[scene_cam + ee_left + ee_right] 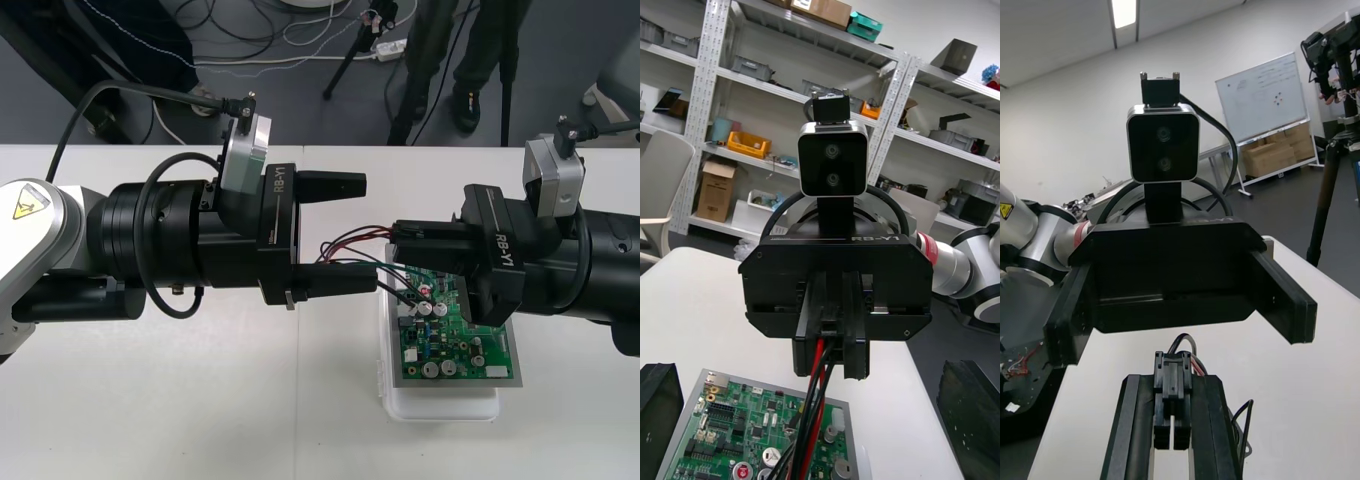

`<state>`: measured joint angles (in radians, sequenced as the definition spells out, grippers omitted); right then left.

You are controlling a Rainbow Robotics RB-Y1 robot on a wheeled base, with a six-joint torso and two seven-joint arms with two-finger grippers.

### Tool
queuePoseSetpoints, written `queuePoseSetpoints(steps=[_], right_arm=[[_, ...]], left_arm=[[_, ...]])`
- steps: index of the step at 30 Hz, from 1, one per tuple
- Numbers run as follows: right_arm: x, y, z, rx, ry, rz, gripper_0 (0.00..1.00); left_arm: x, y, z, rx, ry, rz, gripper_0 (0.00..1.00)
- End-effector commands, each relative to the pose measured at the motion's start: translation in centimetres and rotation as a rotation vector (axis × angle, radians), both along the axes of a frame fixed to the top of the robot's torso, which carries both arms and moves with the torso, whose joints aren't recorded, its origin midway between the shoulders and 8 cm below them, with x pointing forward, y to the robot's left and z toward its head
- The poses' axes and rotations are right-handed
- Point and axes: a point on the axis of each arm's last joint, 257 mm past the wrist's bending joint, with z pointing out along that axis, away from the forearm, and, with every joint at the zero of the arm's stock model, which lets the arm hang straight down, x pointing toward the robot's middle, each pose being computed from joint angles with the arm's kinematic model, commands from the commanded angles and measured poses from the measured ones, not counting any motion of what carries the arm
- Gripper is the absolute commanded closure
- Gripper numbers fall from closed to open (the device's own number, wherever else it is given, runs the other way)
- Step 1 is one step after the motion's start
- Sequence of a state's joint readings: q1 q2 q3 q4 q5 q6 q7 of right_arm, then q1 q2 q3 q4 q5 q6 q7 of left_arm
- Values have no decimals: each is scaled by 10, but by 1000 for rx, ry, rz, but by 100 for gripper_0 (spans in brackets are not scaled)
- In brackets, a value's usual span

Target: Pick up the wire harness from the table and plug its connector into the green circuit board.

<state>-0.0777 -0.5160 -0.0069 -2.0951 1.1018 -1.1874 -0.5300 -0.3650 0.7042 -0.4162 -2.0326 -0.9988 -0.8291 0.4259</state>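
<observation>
My right gripper (400, 246) hovers above the far edge of the green circuit board (455, 345), shut on the harness's small black plug (1172, 390). The board rests on a white base (440, 405). Red, black and green wires (350, 245) loop out from the plug to the left, then drop toward the board's left edge; their other end is hidden. Facing it from the left, my left gripper (355, 232) stands open, one finger (335, 185) on the far side of the wire loop and the other on the near side. In the left wrist view the wires (816, 390) hang down over the board (737, 442).
The table's far edge (320, 147) runs just behind both arms. Beyond it lies dark floor with cables and a tripod leg (350, 60). Bare tabletop (200, 400) stretches left of and in front of the board.
</observation>
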Motion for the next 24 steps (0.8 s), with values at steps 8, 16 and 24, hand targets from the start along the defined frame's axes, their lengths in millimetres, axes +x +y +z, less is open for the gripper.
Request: queuePoseSetpoints(steps=[8,16,24], right_arm=[[-7,18,17,39,2,26,100],[-6,18,18,44,6,22,100],[-4,17,18,49,11,15,100]], left_arm=[[-1,-12,11,-20,99,-14,0],[-1,-12,10,-3,104,-18,0],[-1,-12,13,14,94,-25,0]])
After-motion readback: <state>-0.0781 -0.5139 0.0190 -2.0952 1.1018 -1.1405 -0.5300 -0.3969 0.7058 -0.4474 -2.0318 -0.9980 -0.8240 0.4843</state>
